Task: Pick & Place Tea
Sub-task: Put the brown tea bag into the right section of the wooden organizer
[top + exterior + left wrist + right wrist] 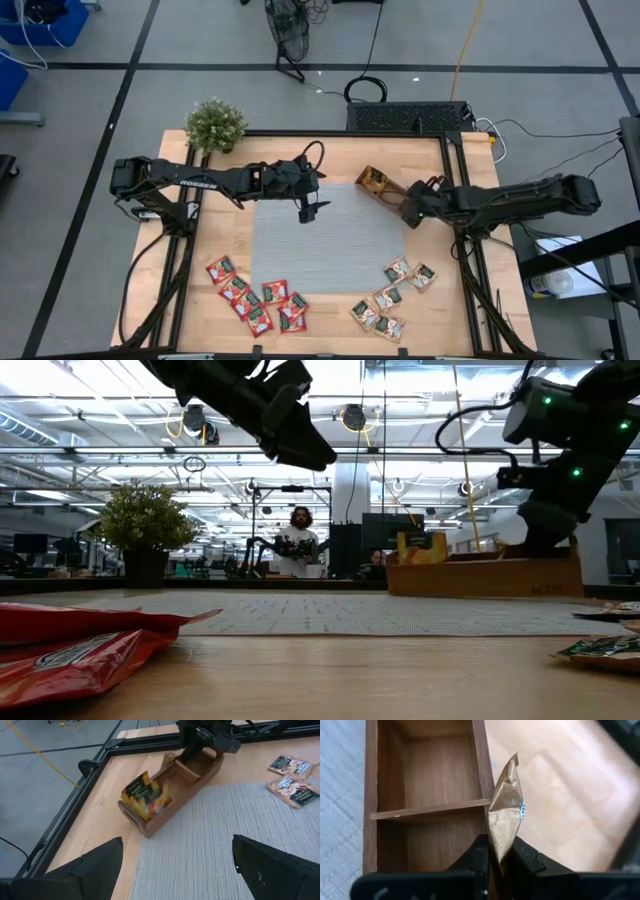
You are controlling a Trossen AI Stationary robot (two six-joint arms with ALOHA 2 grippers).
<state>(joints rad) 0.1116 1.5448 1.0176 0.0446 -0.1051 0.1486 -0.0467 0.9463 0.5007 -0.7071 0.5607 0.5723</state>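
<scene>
Right gripper (pixel 496 857) pinches a tea sachet (pixel 505 815) above the wooden tray's (pixel 371 795) right wall; left gripper (pixel 175 865) hangs spread wide.

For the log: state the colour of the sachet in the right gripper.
Golden-tan sachet, seen edge-on, best in the right wrist view.

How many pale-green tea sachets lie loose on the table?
5 pale-green sachets, all off the mat's front-right corner: two beside it, three nearer the table's edge. Overlap may hide others.
</scene>
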